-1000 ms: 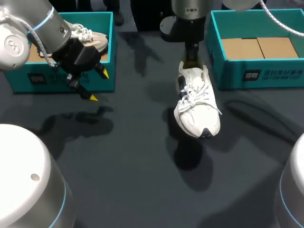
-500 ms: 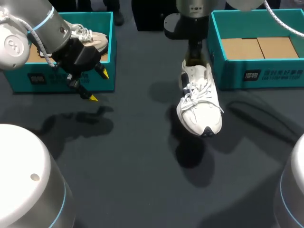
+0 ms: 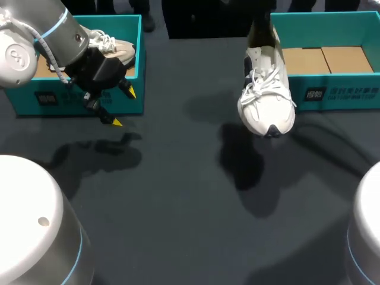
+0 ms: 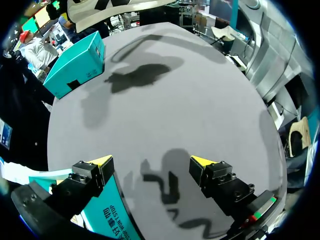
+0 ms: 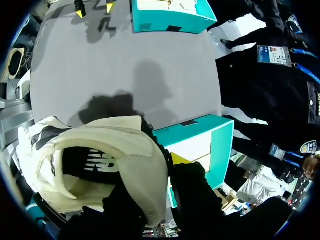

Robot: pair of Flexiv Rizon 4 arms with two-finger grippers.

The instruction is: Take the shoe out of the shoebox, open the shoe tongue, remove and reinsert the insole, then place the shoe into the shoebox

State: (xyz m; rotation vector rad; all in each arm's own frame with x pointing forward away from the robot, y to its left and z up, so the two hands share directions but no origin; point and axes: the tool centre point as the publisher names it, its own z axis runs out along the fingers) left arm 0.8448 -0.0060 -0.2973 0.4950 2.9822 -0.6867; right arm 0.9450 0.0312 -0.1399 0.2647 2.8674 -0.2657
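A dark grey desk [image 3: 178, 196] seen from above, with a teal shoebox at each far corner. The white shoe [image 3: 267, 101] hangs toe-down in the air, at the near left corner of the right shoebox [image 3: 332, 92]. It likely needs lifting over that wall and levelling before it is lowered onto the cardboard floor. The left pincer [image 3: 123, 107] hovers released in front of the left shoebox [image 3: 77, 107], well apart from the shoe's path.

Left wrist view: spread fingers [image 4: 95, 172] over bare desk, the left shoebox's wall beside one finger.

Right wrist view: the right pincer [image 5: 167, 172] is clenched on the shoe's heel collar, the right shoebox just beyond.
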